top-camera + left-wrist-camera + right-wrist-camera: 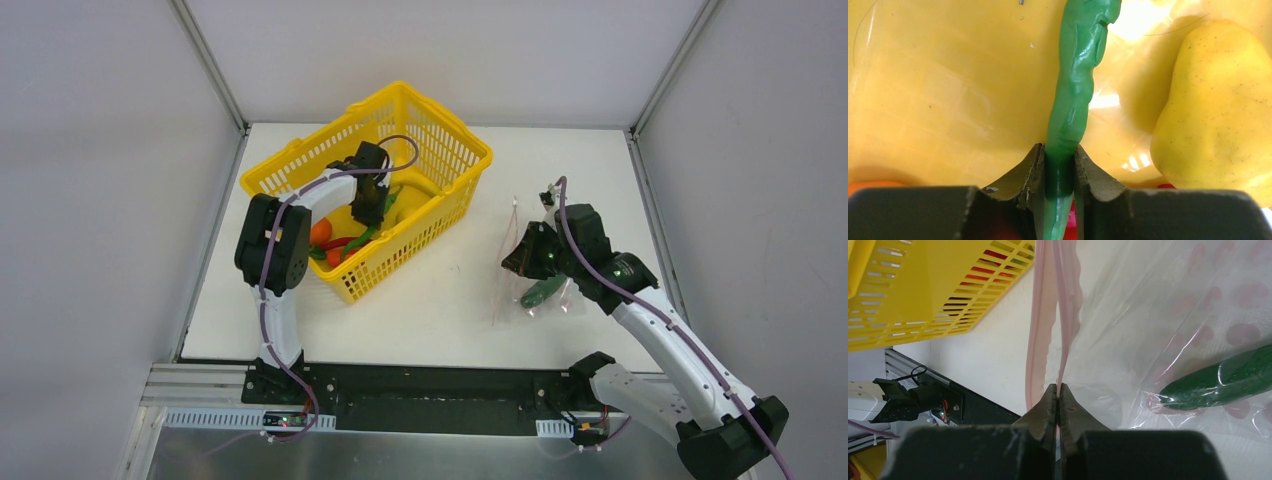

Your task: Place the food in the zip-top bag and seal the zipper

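My left gripper (1059, 155) is down inside the yellow basket (440, 140), shut on the middle of a long green pepper (1078, 75) that lies on the basket floor. A yellow lemon (1218, 110) rests just right of it. An orange fruit (320, 232) and a red chili (338, 243) lie near the basket's front corner. My right gripper (1057, 387) is shut on one lip of the pink zipper (1040, 315), holding the zip-top bag (1148, 315) up with its mouth parted. A cucumber (1223, 377) lies inside the bag.
The basket (923, 290) stands at the back left of the white table, its near wall a short gap from the bag's mouth. White walls enclose the table on three sides. The black base rail (430, 400) runs along the near edge.
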